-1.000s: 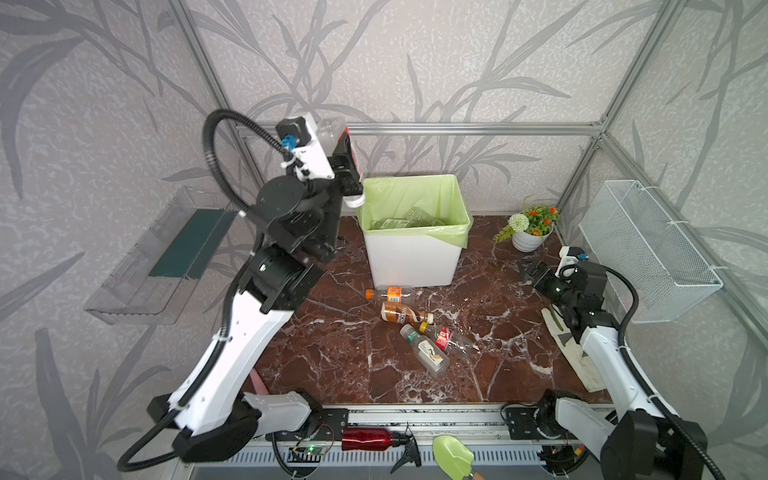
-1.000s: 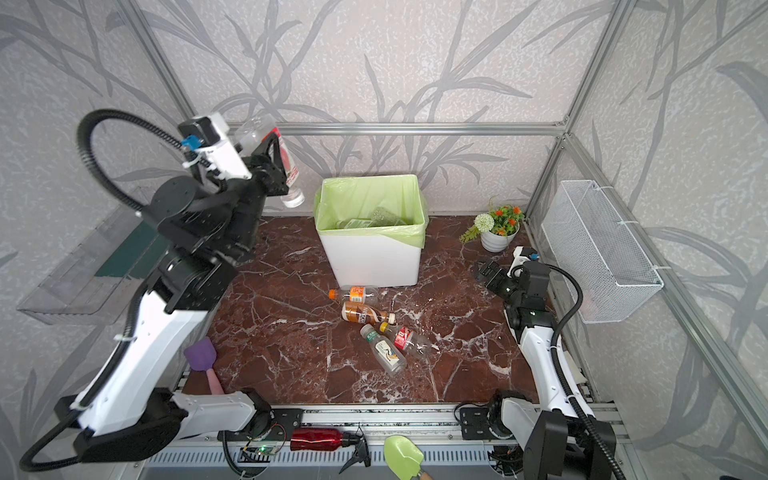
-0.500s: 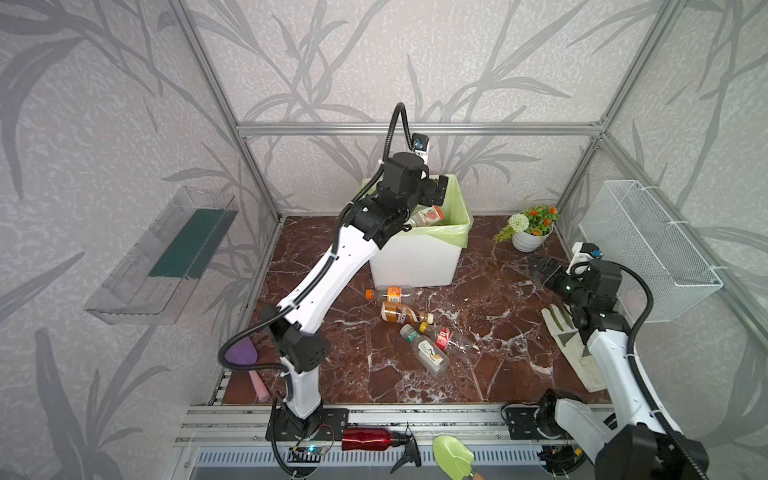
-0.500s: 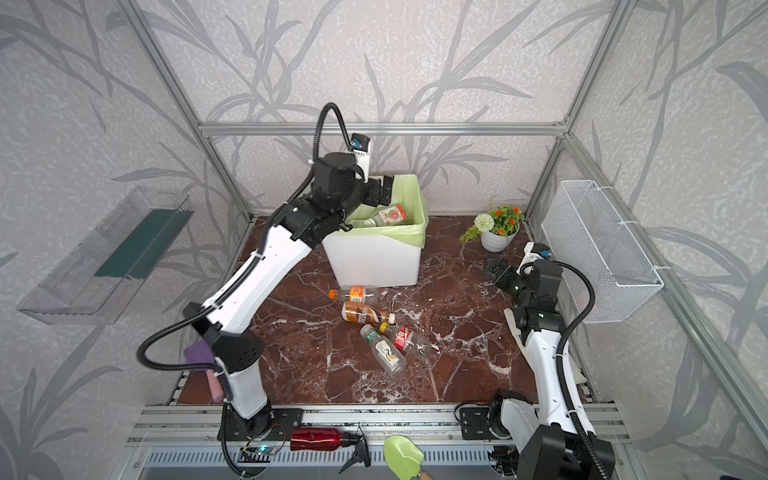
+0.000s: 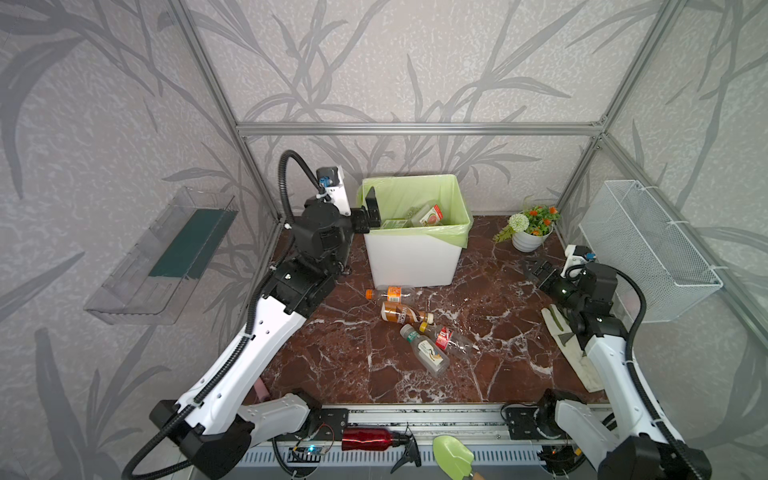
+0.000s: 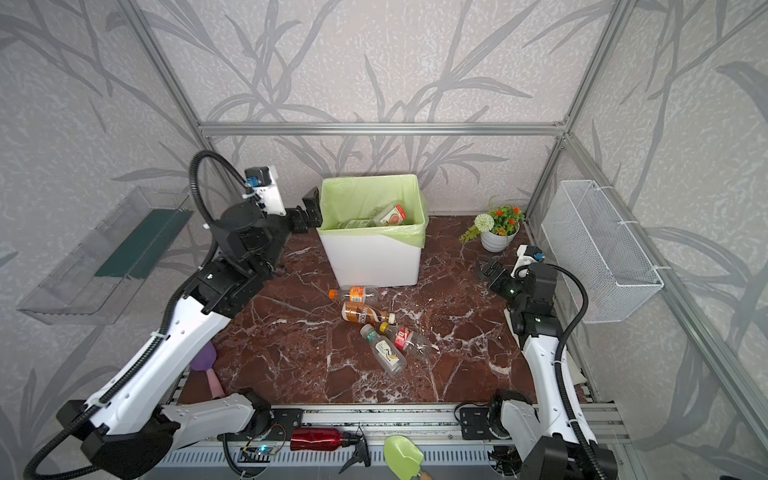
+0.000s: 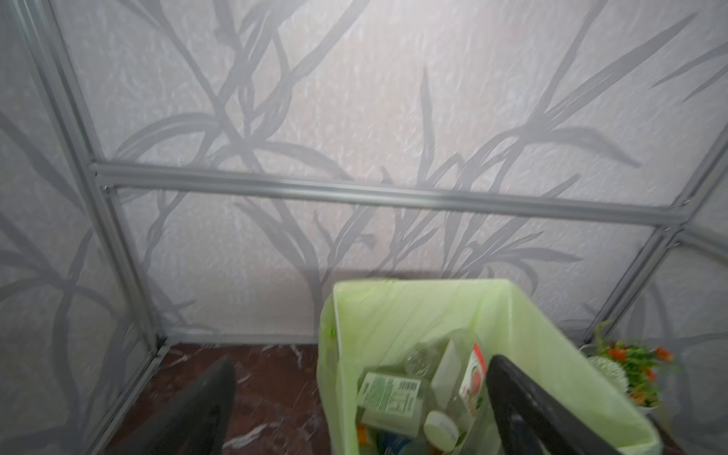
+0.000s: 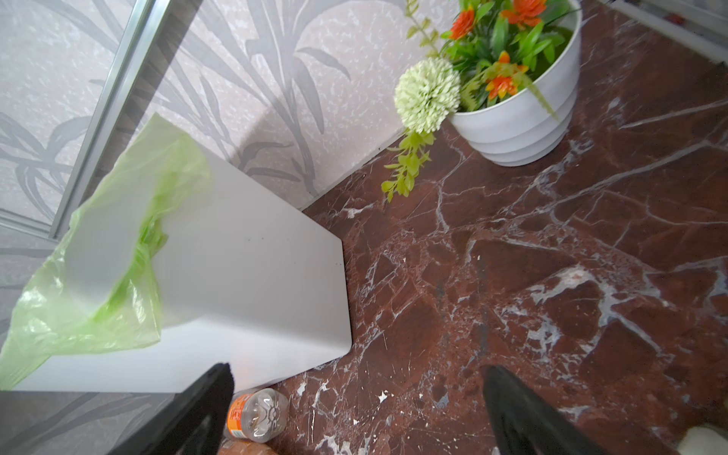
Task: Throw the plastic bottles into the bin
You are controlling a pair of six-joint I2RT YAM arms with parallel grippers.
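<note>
Red marble floor (image 5: 332,361) at centre frame held four plastic bottles (image 5: 401,312) just below the bin (image 5: 411,259) — the orange-capped one (image 5: 388,294) lay crosswise, nearest your left gripper (image 5: 369,210), agape and empty at the bin's upper-left rim — while your right gripper (image 5: 537,269) gaped empty mid-right.
</note>
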